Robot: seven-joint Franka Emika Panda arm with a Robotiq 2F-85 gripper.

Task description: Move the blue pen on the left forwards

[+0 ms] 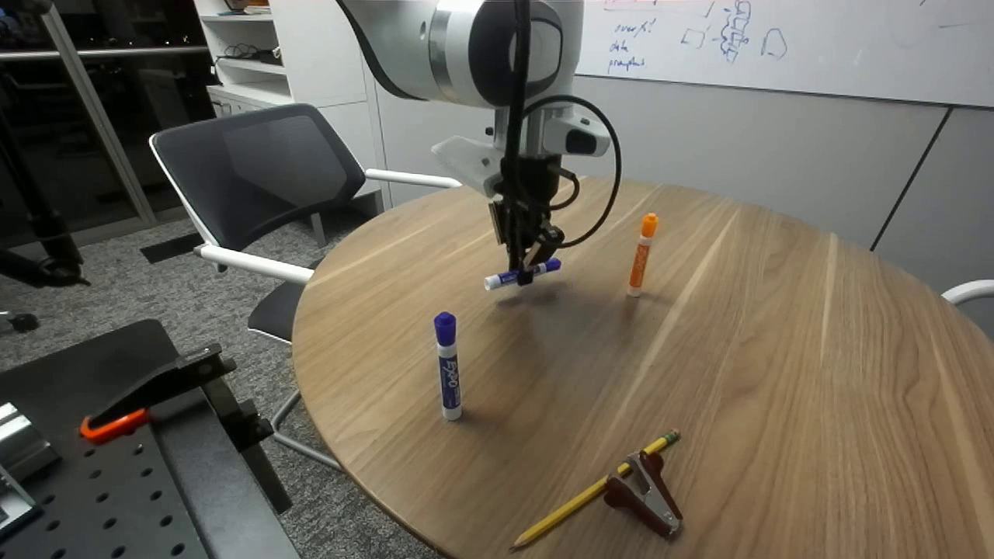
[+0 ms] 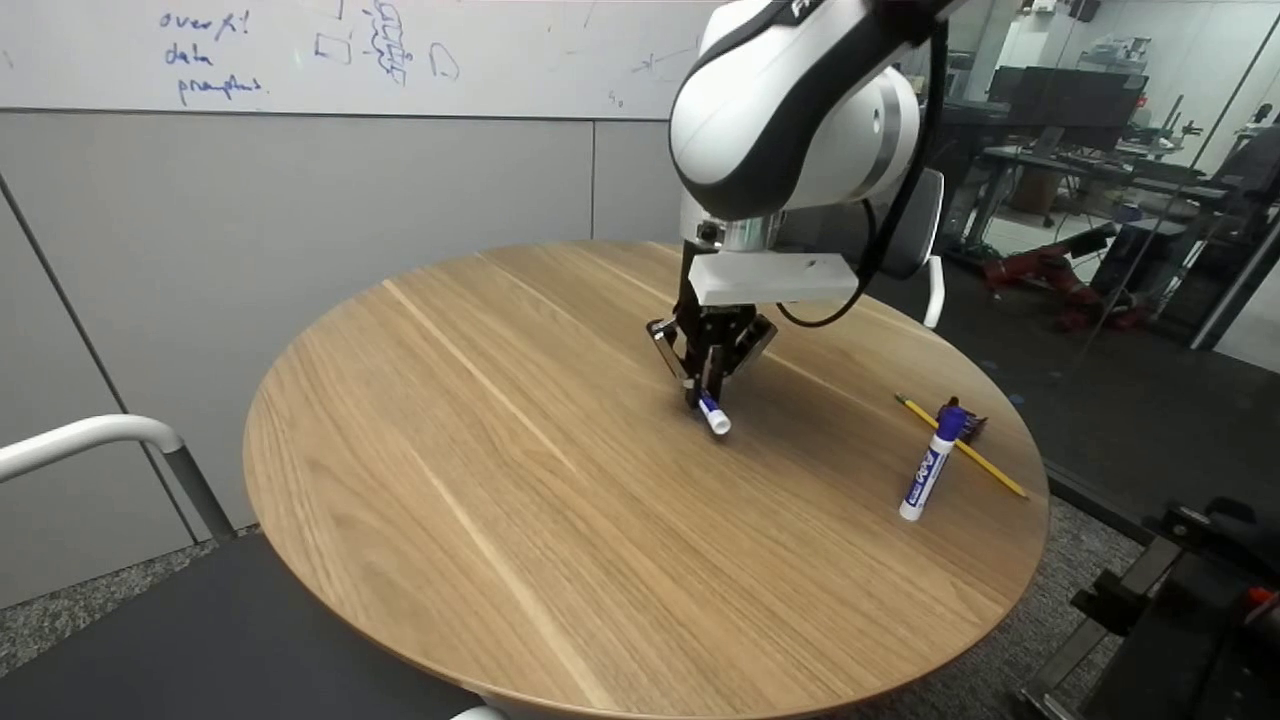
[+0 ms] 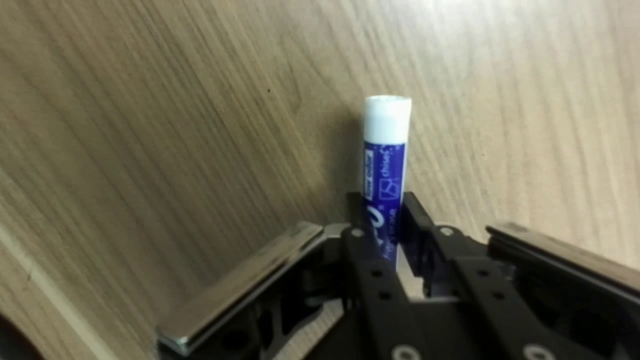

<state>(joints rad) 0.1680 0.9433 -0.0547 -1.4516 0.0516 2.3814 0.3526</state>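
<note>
The gripper (image 3: pixel 384 215) pinches the blue pen (image 3: pixel 386 170), long axis near level, cap toward the orange marker (image 1: pixel 640 260), barrel reading “low odor” and “chisel.”

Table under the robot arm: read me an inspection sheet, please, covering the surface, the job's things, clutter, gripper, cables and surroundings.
Surface: round, wood-grain table with pale streaks.
Job's things: blue marker, presumably the one meant, held sideways, apparently just off the table.
Clutter: second blue marker and orange marker, both standing on end; yellow pencil lying flat, overlapped in view by what looks like a staple remover.
Gripper: closed on the blue marker's barrel.
Cables: black cable loops out beside the gripper.
Cable snags: nothing seen.
Surroundings: office chair beside the table; whiteboard with writing on the wall behind.
</note>
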